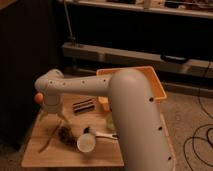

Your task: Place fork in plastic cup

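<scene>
Fork (48, 141) lies on the left side of the small wooden table (35, 152). The gripper (54, 116) hangs just above it, and it is open and empty. The green cup (110, 122) peeks out beside the arm (135, 115). Dark shelving (125, 50) stands behind.

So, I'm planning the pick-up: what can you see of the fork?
The fork is a very thin, dull tan-olive stick, its tines too fine to make out. It lies flat and slanted on the left of the wooden table, far end under the gripper, which hangs above it, near end toward the front-left edge. A brown clump sits just right; contact unclear.
</scene>
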Controlling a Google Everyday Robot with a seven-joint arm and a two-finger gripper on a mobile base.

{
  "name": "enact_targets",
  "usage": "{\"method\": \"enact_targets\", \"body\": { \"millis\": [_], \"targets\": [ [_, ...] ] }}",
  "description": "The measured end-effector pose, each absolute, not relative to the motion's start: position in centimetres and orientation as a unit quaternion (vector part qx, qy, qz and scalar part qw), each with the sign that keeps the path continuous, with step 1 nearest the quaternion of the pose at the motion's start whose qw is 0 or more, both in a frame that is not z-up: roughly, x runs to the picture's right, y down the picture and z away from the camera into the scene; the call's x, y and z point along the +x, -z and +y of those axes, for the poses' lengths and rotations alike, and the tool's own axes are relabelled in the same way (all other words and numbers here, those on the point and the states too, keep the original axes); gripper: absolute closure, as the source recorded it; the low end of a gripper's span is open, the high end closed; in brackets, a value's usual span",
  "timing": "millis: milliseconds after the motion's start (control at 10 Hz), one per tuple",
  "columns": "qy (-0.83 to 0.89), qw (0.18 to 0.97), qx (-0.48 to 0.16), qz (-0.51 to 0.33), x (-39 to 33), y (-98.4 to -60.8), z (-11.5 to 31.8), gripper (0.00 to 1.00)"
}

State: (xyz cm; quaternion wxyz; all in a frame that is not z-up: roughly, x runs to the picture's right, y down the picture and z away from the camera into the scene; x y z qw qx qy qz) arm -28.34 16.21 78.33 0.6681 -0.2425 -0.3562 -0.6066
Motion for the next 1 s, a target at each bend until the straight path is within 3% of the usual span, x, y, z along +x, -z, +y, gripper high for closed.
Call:
{"method": "enact_targets", "body": {
  "millis": [100,300,500,1000],
  "targets": [
    [0.608,0.667,-0.241,-0.357,-28.5,-78.6,16.3,0.25],
    [0.613,0.663,-0.239,-0.357,-29.1,-79.2,16.3,0.47],
    [0.617,0.660,-0.241,-0.355,-29.5,-79.7,16.2,0.59],
    [0.619,0.653,-0.261,-0.351,-29.5,-81.4,17.2,0.59]
  ]
}}
